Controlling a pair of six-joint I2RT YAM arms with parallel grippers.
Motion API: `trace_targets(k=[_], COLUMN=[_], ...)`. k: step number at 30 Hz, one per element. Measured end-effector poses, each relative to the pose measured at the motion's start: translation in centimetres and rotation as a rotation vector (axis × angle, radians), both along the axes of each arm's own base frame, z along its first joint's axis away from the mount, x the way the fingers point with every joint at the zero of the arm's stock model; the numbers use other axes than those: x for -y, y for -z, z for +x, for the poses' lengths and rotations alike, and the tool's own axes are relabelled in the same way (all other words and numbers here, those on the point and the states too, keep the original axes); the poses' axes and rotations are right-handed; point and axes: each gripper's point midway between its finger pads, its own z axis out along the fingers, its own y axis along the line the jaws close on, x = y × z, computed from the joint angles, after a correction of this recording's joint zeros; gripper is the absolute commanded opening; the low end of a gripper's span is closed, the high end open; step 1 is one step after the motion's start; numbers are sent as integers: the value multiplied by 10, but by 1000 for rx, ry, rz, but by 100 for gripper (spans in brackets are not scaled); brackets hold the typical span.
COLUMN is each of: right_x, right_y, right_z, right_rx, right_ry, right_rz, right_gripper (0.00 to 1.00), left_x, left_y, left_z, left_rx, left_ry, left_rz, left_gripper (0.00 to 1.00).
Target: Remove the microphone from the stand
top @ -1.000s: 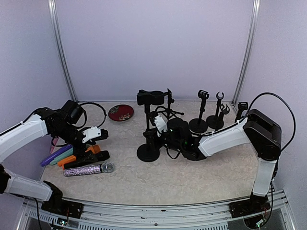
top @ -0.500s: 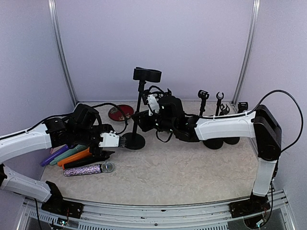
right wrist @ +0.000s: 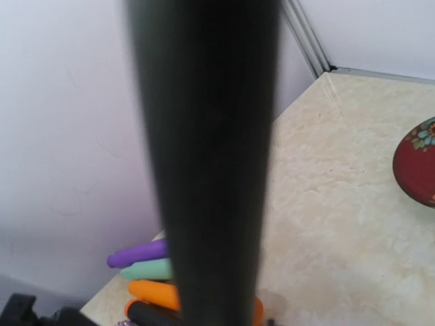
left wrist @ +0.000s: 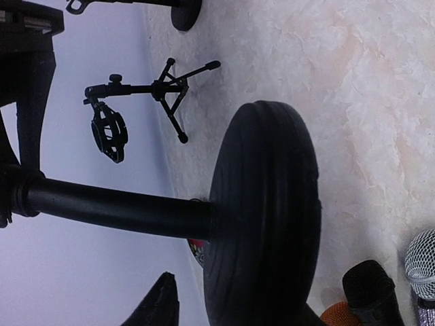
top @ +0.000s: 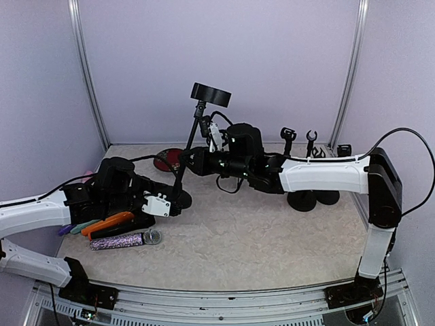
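A wide, curved black rest tops a black stand, whose pole (top: 192, 146) leans to the right above its round base (top: 181, 201). My right gripper (top: 194, 161) is shut on the pole halfway up. In the right wrist view the pole (right wrist: 204, 170) fills the middle as a dark blur and hides the fingers. My left gripper (top: 168, 204) is down at the base. In the left wrist view the disc (left wrist: 265, 217) sits between its fingers (left wrist: 162, 302), with the pole (left wrist: 115, 207) running off to the left.
Several loose microphones lie at the left: purple (right wrist: 139, 252), green (right wrist: 146, 269), orange (top: 112, 221) and a glittery one (top: 126, 240). A red plate (top: 163, 160) lies behind the stand. More empty stands (top: 299, 197) crowd the back right, with a small tripod stand (left wrist: 166, 92) by the wall.
My right gripper carried the stand leftward and raised its top. My left gripper swung in from the loose microphones to the stand's base and is closing round it.
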Motion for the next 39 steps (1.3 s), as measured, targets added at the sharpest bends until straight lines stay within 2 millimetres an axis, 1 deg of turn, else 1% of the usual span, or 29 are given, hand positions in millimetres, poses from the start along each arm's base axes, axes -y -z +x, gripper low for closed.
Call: trace_targets(k=[2, 3, 6, 7, 9, 11, 14, 16, 18, 22, 25, 28, 31, 33, 35, 36, 37, 38, 39], right_x=[-1, 0, 2, 4, 6, 8, 13, 16, 18, 21, 25, 28, 31, 34, 37, 38, 39, 40, 41], right_y=[0, -1, -5, -6, -10, -18, -36, -47, -62, -95, -113, -124, -129, -133, -138, -141, -143, -145, -145], right_z=[-1, -1, 0, 1, 2, 0, -6, -12, -24, -52, -73, -90, -98, -104, -110, -113, -116, -118, -120], right_rx=[-9, -15, -25, -30, -34, -10, 47, 87, 136, 247, 313, 362, 388, 396, 408, 414, 420, 421, 410], right_ry=[-7, -11, -14, -12, -17, -25, -49, -84, -137, -270, -365, -446, -503, -536, -573, -590, -604, -613, -624], right_rz=[6, 10, 22, 26, 34, 41, 63, 83, 116, 197, 239, 269, 293, 310, 332, 342, 351, 357, 363], right_gripper=[0, 0, 0, 0, 0, 0, 0, 0, 0, 0, 0, 0, 0, 7, 18, 27, 38, 50, 60], left_x=[-1, -1, 0, 1, 4, 5, 9, 13, 16, 21, 25, 31, 35, 38, 41, 43, 44, 45, 46], left_y=[1, 2, 0, -2, -8, -14, -28, -37, -50, -77, -91, -100, -105, -108, -112, -115, -116, -118, -120], left_z=[1, 2, 3, 3, 4, 6, 6, 3, -4, -23, -37, -47, -51, -54, -58, -60, -62, -63, -63], left_rx=[19, 34, 82, 100, 138, 176, 217, 232, 242, 266, 289, 303, 312, 318, 328, 332, 336, 341, 346], left_ry=[-1, 3, 16, 22, 23, 22, 27, 46, 76, 159, 221, 269, 295, 312, 333, 344, 352, 360, 361], left_rz=[7, 14, 19, 19, -1, -17, -62, -100, -147, -244, -300, -338, -358, -370, -386, -394, -401, -408, -411], left_gripper=[30, 24, 5, 0, 0, 0, 0, 0, 0, 0, 0, 0, 0, 0, 0, 0, 0, 0, 0])
